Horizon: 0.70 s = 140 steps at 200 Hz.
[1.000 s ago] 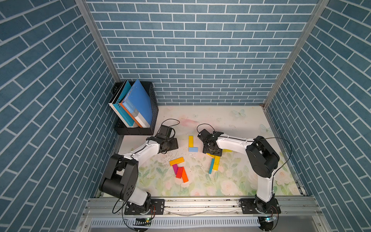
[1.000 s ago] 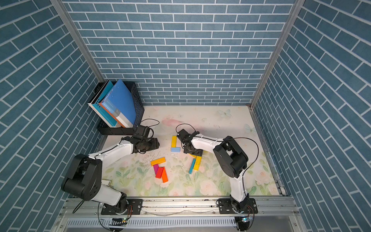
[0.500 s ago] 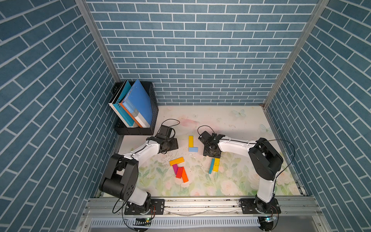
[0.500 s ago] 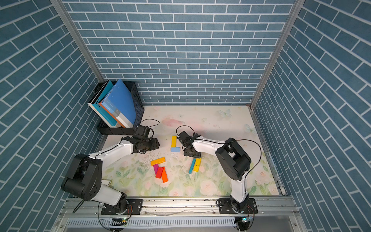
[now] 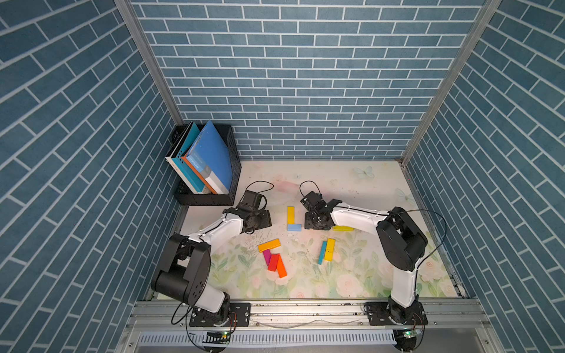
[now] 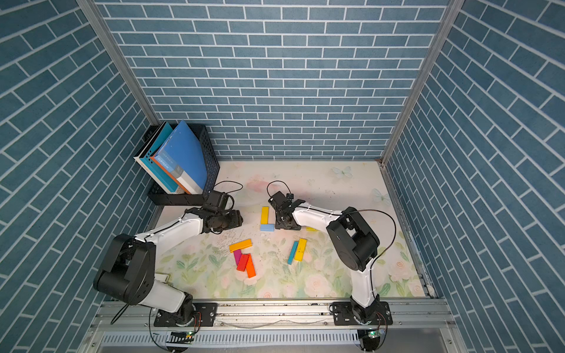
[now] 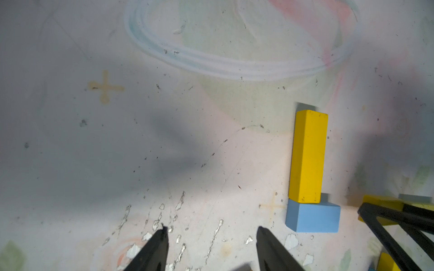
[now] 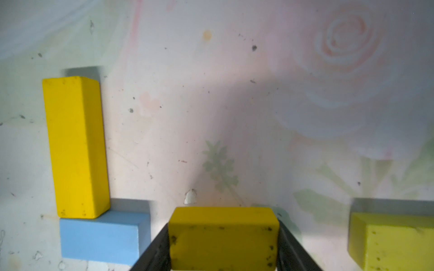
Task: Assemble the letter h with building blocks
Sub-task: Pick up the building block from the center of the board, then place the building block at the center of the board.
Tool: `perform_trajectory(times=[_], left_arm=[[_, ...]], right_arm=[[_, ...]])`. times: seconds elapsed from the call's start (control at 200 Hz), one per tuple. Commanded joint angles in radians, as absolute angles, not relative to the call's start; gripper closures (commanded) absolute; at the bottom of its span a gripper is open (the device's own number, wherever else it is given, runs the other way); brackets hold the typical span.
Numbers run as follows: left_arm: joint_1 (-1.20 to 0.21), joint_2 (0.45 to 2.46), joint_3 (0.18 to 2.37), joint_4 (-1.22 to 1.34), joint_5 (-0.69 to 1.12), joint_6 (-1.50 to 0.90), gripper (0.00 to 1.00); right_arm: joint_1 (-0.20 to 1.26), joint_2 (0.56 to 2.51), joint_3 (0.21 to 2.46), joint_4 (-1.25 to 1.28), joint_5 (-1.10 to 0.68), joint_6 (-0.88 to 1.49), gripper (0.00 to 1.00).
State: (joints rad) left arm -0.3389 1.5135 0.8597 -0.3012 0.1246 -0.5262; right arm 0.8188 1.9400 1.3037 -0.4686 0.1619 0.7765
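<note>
A yellow block (image 5: 290,214) lies lengthwise on the mat with a light blue block (image 5: 294,227) across its near end, forming an L; both also show as the yellow block (image 8: 76,147) and the light blue one (image 8: 103,237). Just right of them, my right gripper (image 5: 318,220) (image 8: 223,223) is shut on a short-looking yellow block (image 8: 223,239), low over the mat. Another yellow block (image 5: 343,228) lies right of it. My left gripper (image 5: 263,218) (image 7: 212,234) stands open and empty, left of the L.
Loose blocks lie nearer the front: a yellow-orange one (image 5: 269,245), magenta (image 5: 266,256), red (image 5: 273,262), orange (image 5: 281,266), teal (image 5: 322,252) and yellow (image 5: 329,249). A black rack with blue books (image 5: 211,171) stands at the back left. Blue brick walls enclose the mat.
The right gripper's jaws have narrowed onto the yellow block and it has shifted slightly toward the L. The left arm has not moved.
</note>
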Motion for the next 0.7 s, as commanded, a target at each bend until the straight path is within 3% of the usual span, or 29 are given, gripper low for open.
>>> perform_trajectory(times=[0.0, 0.34, 0.47, 0.695], left_arm=[[-0.344, 1.511, 0.874, -0.324, 0.113, -0.524, 0.35], [-0.344, 1.511, 0.876, -0.322, 0.115, -0.526, 0.35], [-0.344, 1.506, 0.870, -0.323, 0.114, -0.523, 0.35], [-0.344, 1.498, 0.859, -0.315, 0.122, -0.529, 0.35]], right_arm=[[0.822, 1.959, 1.312, -0.464, 0.144, 0.723, 0.53], [0.845, 1.986, 1.316, -0.467, 0.124, 0.695, 0.52], [0.845, 1.989, 1.319, -0.478, 0.134, 0.699, 0.38], [0.827, 1.917, 1.286, -0.463, 0.131, 0.747, 0.23]])
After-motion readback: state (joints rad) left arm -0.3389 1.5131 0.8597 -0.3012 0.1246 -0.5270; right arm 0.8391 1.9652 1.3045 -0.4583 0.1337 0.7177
